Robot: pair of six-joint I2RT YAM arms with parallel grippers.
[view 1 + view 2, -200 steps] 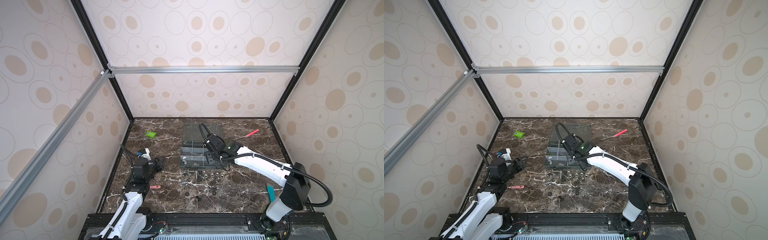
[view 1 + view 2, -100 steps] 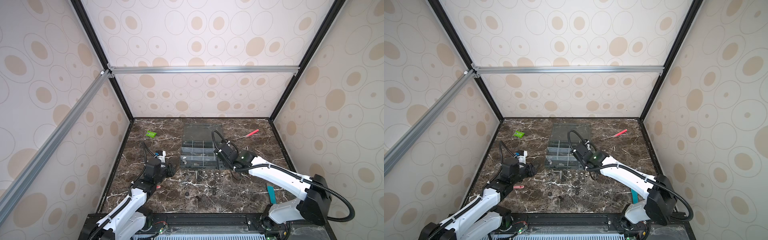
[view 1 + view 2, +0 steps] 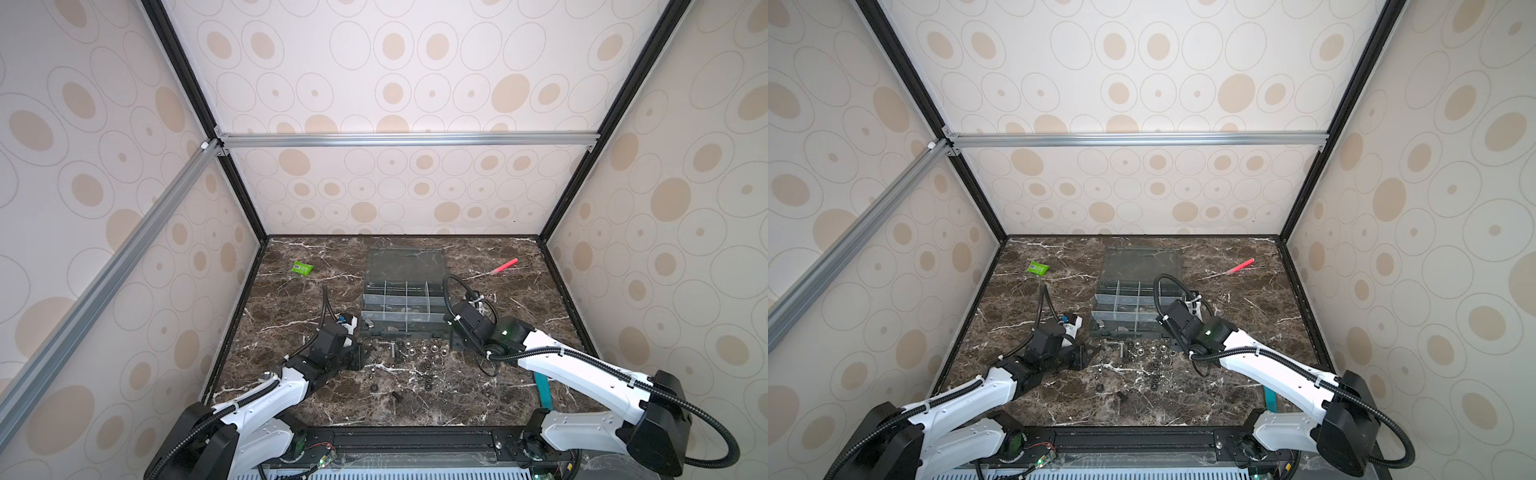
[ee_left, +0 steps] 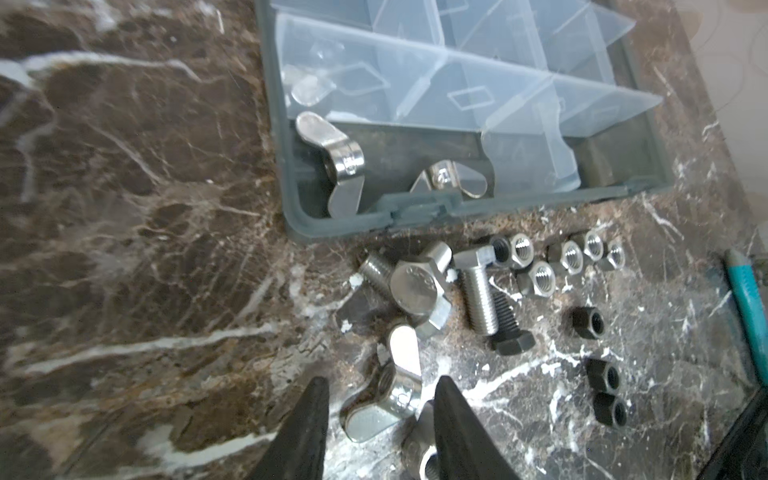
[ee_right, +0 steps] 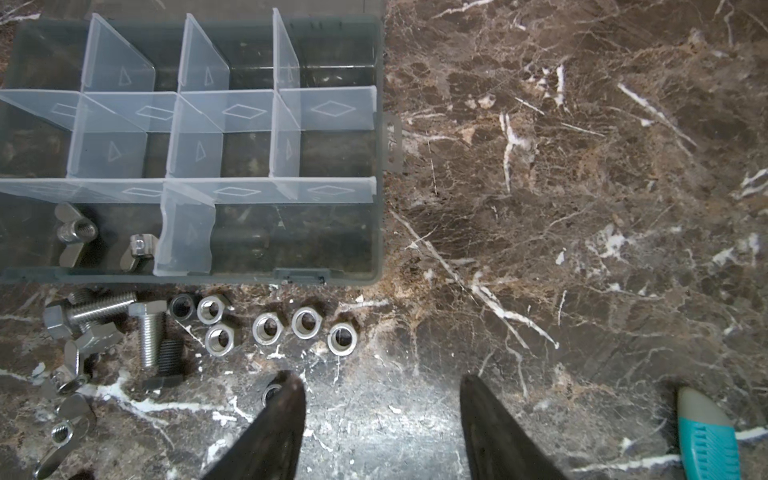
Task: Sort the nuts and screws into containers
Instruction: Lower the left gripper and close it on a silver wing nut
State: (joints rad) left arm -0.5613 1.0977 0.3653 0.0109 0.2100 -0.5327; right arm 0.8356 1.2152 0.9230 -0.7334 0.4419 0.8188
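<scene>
The grey organizer box (image 3: 436, 330) with clear-walled containers (image 5: 249, 145) lies mid-table. Two wing nuts (image 4: 340, 166) lie in its front corner cell. Before it lie loose screws (image 4: 478, 291), silver hex nuts (image 5: 266, 328) and black nuts (image 4: 588, 324). My left gripper (image 4: 382, 388) hangs low over the pile's left end (image 3: 365, 355), open, its fingers on either side of a silver wing nut (image 4: 386, 395) on the marble, with gaps showing. My right gripper (image 5: 380, 386) is open over bare marble at the pile's right end (image 3: 455, 343), with nothing between the fingers.
The box's clear lid (image 3: 405, 264) lies open behind it. A red pen (image 3: 505, 266) is at the back right, a green packet (image 3: 302, 268) at the back left. A teal tool (image 3: 542, 390) lies near the right arm.
My left arm has swung from the table's left side to the pile, jaws narrowing slightly. My right gripper has drawn back from over the box to the marble in front of it.
</scene>
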